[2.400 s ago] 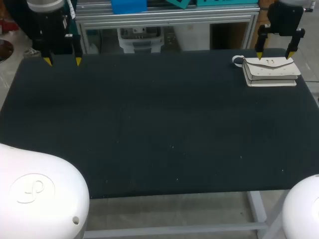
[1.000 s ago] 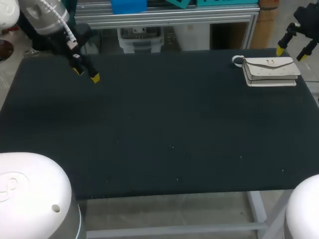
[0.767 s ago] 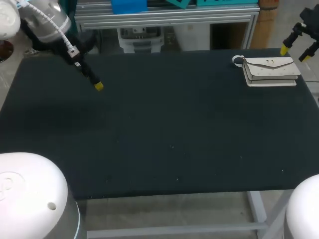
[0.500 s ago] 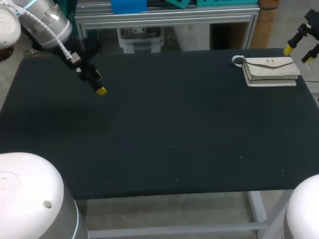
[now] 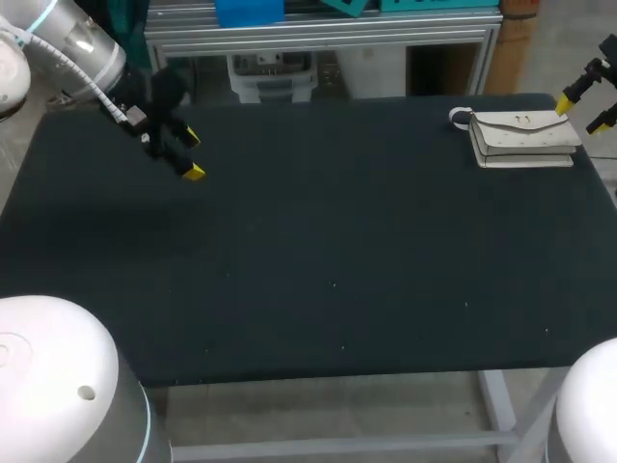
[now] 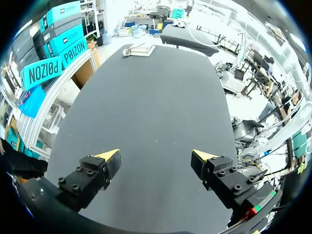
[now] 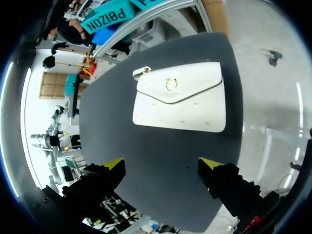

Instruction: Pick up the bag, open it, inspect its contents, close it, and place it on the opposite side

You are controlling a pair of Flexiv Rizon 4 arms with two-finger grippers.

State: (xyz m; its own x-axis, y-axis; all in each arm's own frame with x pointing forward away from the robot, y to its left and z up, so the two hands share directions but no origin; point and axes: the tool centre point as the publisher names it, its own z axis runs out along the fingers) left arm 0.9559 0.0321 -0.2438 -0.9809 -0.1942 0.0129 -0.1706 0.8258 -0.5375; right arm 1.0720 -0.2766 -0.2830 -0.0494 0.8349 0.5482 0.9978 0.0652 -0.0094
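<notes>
A small white bag (image 5: 523, 138) with a closed flap and a gold clasp lies flat at the table's far right corner. The right wrist view has the bag (image 7: 179, 97) lying ahead of my right gripper (image 7: 162, 165), whose fingers stand wide apart with nothing between them. In the head view that right gripper (image 5: 586, 108) hangs off the table's right edge, beside the bag and apart from it. My left gripper (image 5: 191, 154) hovers open over the far left of the table, tilted sideways. From the left wrist view the bag (image 6: 139, 49) shows far ahead, at the opposite end, beyond the empty left gripper (image 6: 156, 156).
The black table top (image 5: 308, 241) spreads between the two arms. A metal shelf frame (image 5: 318, 34) runs along the far edge. The white bases of my arms (image 5: 67, 386) stand at the near corners.
My left arm has swung from the far left edge inward over the table and turned its gripper sideways. My right gripper has drawn away rightward, off the bag. The bag has not moved.
</notes>
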